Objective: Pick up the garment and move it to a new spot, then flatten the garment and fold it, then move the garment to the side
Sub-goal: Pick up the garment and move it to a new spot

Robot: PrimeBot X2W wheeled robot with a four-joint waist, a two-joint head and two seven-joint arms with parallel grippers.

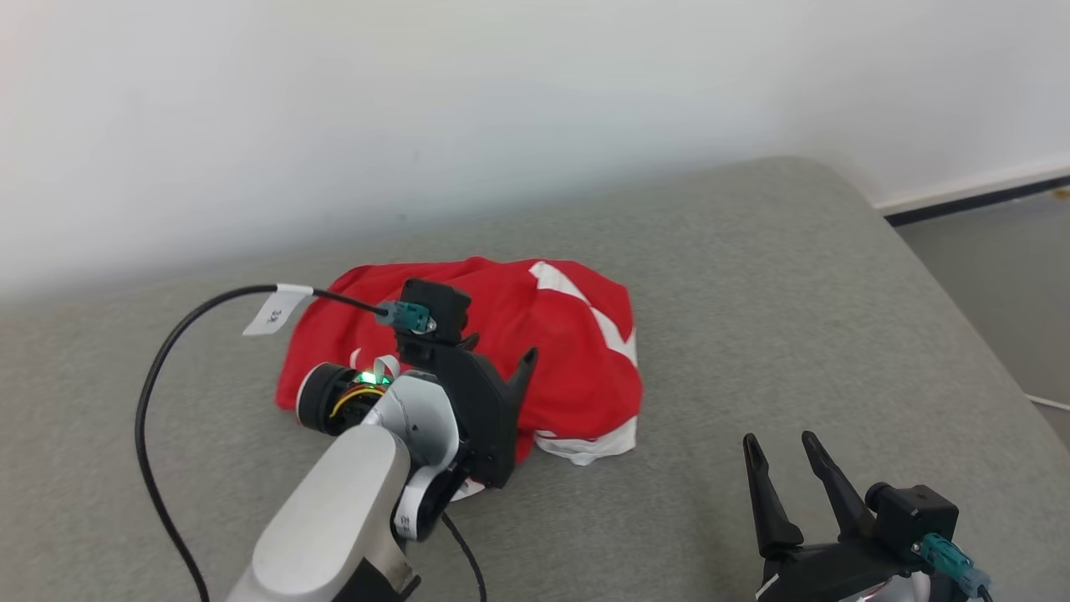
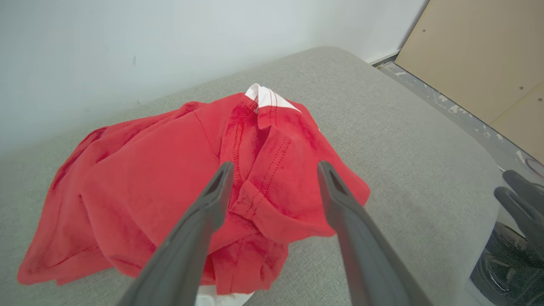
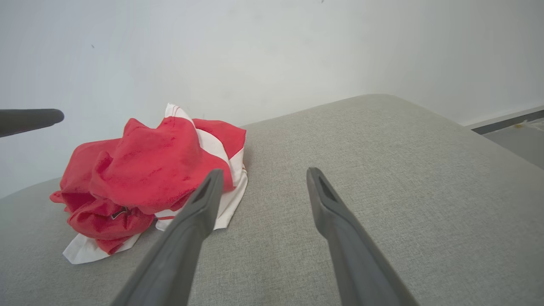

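A crumpled red garment with white trim (image 1: 577,334) lies in a heap on the grey cushioned surface (image 1: 794,318). My left gripper (image 1: 500,349) hovers over the heap's near side, open. In the left wrist view its fingers (image 2: 275,165) straddle a red hemmed fold of the garment (image 2: 170,170) without closing on it. Off to the lower right my right gripper (image 1: 779,440) is open and holds nothing, above bare cushion. In the right wrist view this gripper (image 3: 264,171) points past the garment (image 3: 148,170), which sits to its left.
A black cable (image 1: 159,376) with a white tag loops from the left wrist over the cushion's left part. A white wall runs behind the cushion. The cushion's rounded right edge drops to the floor (image 1: 986,242). A tan board (image 2: 480,63) leans at the far right.
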